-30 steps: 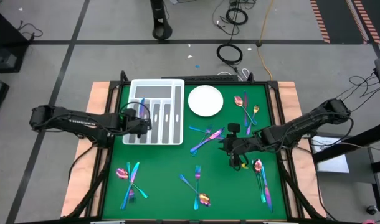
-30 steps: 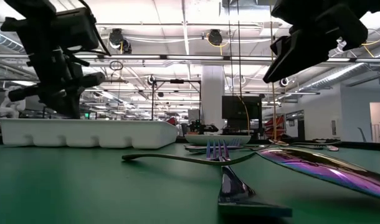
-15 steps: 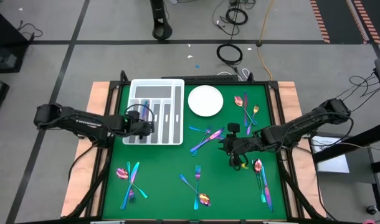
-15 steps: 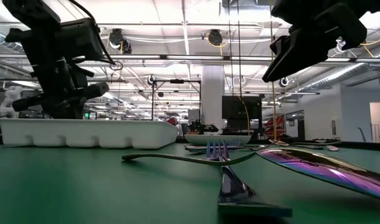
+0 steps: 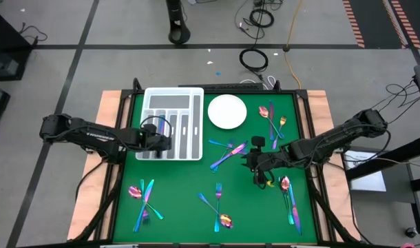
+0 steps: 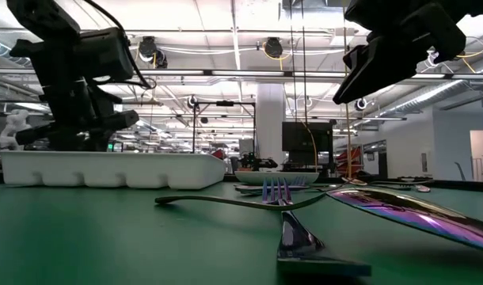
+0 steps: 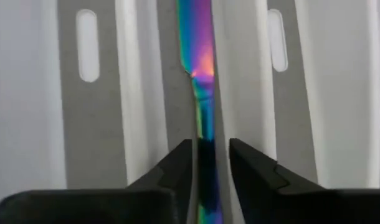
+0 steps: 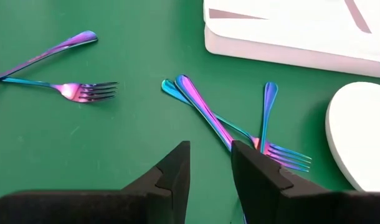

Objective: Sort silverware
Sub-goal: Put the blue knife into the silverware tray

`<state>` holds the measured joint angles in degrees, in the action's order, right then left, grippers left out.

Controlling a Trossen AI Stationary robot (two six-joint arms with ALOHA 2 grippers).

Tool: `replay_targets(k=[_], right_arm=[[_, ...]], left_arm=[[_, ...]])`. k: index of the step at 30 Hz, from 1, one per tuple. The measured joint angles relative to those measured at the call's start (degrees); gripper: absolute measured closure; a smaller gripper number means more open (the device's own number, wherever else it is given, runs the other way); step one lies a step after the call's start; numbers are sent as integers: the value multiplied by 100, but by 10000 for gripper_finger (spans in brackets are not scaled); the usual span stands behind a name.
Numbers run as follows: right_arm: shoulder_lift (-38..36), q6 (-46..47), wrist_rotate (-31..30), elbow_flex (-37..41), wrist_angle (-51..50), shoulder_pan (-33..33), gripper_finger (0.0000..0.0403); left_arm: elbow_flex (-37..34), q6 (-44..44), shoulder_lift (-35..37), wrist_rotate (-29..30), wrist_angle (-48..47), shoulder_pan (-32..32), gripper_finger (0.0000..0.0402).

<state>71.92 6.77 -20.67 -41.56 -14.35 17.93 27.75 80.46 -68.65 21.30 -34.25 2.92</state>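
Note:
My left gripper hangs over the near end of the white divided tray, pointing steeply down. In the left wrist view an iridescent knife lies lengthwise in a grey slot, its handle running between my open fingers, with a gap showing on one side. My right gripper hovers open and empty above the green mat, over crossed silverware and a fork crossed with a spoon.
More silverware lies in loose groups on the mat: centre, far right, near left, near centre, near right. A round white plate sits right of the tray. In the low view a fork lies close.
My left gripper has sunk toward the tray and shifted a little, rolling slightly as it went. My right arm has kept still.

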Motion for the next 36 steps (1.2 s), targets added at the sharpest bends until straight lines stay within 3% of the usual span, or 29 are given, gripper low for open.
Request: replay_targets(k=[7, 13, 16, 19, 23, 28, 33, 36], right_arm=[[0, -290, -21, 0, 135, -42, 298], [0, -1090, 14, 0, 624, -236, 298], [0, -1334, 136, -55, 771, -342, 298], [-3, -1243, 147, -183, 799, -387, 298], [-2, -414, 162, -190, 571, -359, 298], [0, -26, 146, -188, -159, -236, 298], [-2, 374, 125, -189, 208, -249, 298], [-2, 621, 128, -269, 509, -249, 298]], left_arm=[[359, -827, 213, -46, -295, 21, 231], [1428, -895, 593, -9, -2112, 34, 227], [1852, -904, 683, -15, -2386, -84, 227], [2088, -951, 705, -13, -2270, -204, 227], [2111, -1245, 696, -61, -1920, -269, 226], [2111, -2738, 668, 145, -1262, -243, 226], [2110, -4265, 290, 318, 188, -569, 226], [2110, -4973, 17, 106, 868, -784, 226]])
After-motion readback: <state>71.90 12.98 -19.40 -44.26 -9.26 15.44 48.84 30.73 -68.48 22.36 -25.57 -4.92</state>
